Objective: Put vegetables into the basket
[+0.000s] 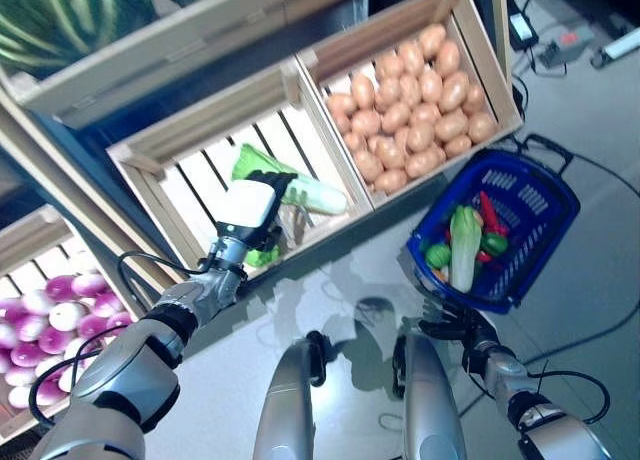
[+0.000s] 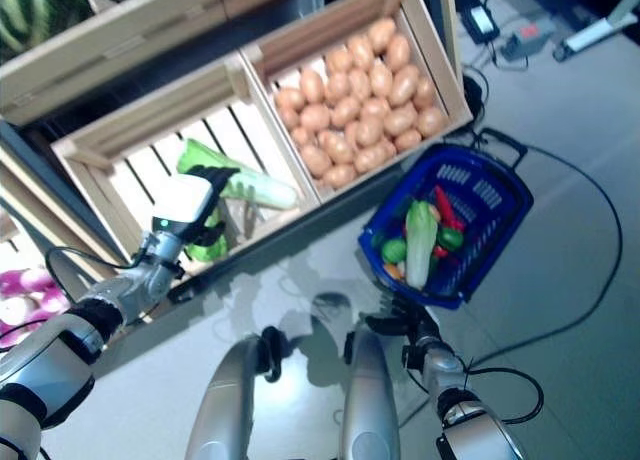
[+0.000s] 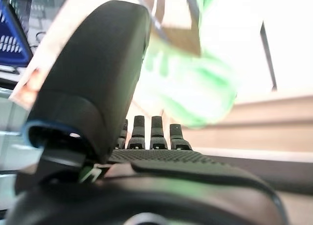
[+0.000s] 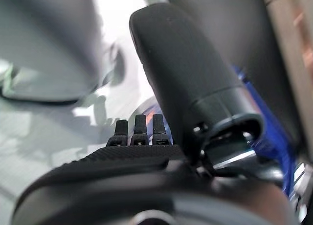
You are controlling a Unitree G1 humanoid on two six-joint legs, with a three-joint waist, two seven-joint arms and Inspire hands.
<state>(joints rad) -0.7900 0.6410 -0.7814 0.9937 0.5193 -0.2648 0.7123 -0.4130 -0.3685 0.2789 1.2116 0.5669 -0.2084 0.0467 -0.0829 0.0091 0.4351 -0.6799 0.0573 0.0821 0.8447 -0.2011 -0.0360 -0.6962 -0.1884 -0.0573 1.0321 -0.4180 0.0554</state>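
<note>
My left hand (image 1: pixel 262 212) reaches into the slatted wooden crate (image 1: pixel 150 160) on the stand. Its fingers (image 3: pixel 156 132) are straight and hold nothing. A light green leafy vegetable (image 3: pixel 195 83) lies just past them, and it also shows in the left eye view (image 1: pixel 262 255) under the hand. A long pale green cabbage (image 1: pixel 310 192) lies beside the fingertips. The blue basket (image 1: pixel 540 250) stands on the floor at the right. It holds a long pale cabbage (image 1: pixel 464 248), green peppers (image 1: pixel 438 255) and red peppers (image 1: pixel 488 212). My right hand (image 1: pixel 455 327) is open, just below the basket's near rim.
A crate of potatoes (image 1: pixel 415 90) stands right of the crate I reach into, close above the basket. A lower crate of purple and white vegetables (image 1: pixel 50 320) is at the far left. Grey floor lies between the stand and the basket.
</note>
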